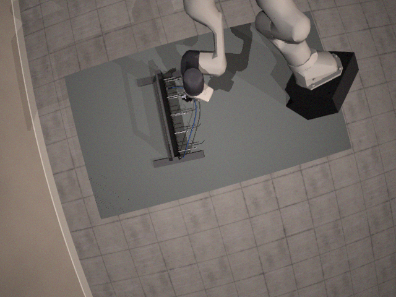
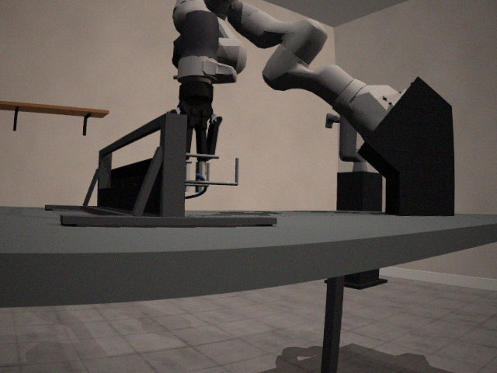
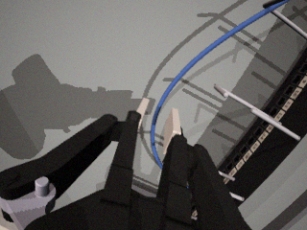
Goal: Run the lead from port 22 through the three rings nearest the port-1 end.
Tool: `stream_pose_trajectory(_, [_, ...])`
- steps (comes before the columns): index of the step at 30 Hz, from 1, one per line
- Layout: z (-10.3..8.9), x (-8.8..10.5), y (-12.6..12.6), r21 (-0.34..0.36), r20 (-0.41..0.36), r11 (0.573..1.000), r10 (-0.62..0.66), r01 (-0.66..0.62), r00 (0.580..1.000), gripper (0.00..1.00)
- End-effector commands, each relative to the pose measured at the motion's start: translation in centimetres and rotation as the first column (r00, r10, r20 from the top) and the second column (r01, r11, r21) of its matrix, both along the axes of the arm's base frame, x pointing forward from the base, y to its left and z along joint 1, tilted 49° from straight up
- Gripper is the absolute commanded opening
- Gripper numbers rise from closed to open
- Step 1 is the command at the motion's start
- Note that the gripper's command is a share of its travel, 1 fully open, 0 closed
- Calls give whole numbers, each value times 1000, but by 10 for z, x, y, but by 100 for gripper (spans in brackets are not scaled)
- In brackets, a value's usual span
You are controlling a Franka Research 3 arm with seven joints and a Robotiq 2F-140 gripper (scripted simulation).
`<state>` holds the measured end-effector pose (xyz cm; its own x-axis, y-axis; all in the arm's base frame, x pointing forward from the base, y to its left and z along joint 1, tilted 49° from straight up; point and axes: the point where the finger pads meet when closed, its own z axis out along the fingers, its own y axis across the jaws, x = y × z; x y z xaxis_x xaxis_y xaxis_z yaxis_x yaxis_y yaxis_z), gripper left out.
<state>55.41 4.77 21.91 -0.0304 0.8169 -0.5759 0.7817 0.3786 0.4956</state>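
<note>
Standing narrowly parted, one claw grips nothing; one blue lead shows between two pads, wrist-view centre.
</note>
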Motion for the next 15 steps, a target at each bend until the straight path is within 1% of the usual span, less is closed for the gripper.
stream_pose_trajectory(1, [0,2,0,2,2,1000,0,0,1000,20])
stream_pose_trajectory(15, [-3,5,-3,2,2,1000,0,0,1000,20])
